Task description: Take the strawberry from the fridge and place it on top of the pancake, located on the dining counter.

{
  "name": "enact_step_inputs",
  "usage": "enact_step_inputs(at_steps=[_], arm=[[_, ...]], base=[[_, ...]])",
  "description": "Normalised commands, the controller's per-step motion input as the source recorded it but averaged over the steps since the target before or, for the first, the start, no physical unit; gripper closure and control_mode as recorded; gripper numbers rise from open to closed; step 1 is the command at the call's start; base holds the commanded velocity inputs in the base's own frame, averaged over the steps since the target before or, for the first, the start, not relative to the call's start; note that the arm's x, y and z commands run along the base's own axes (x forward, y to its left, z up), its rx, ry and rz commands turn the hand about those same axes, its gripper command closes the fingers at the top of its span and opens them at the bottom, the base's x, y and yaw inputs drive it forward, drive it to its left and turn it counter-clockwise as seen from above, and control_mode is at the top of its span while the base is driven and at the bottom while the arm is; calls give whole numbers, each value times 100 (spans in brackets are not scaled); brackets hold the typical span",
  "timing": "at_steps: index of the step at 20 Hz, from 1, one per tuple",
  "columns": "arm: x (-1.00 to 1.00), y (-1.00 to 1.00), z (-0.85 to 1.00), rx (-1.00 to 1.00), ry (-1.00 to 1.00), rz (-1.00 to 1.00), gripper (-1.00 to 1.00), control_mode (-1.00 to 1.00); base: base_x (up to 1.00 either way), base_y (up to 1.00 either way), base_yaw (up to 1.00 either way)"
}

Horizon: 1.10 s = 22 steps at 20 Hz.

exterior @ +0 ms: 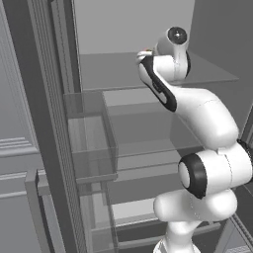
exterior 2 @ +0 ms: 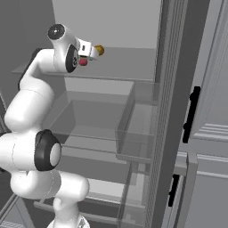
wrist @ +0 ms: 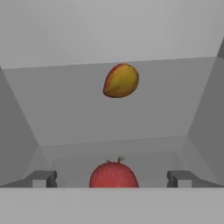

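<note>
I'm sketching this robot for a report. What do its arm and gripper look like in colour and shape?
The arm is glossy white, built of rounded, bulging segments. Black bands ring its joints, and a dark round cap closes the topmost joint. The gripper ends in two small grey, blocky fingertips. No cables are visible.
</note>
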Motion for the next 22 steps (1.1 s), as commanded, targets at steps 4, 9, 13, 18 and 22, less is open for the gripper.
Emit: enact_step_inputs(at_steps=[4, 9, 13, 18, 22], arm=[[2, 0, -9, 0, 0, 0, -100, -100], [10, 0, -23, -1, 0, 0, -100, -100], [20, 0, -16, -3, 0, 0, -100, -100], [3, 0, -26, -4, 5, 0, -100, -100], [1, 0, -10, 0, 2, 0, -100, -100]], base=[[0, 0, 0], [0, 0, 0], [0, 0, 0], [0, 0, 0], [0, 0, 0]])
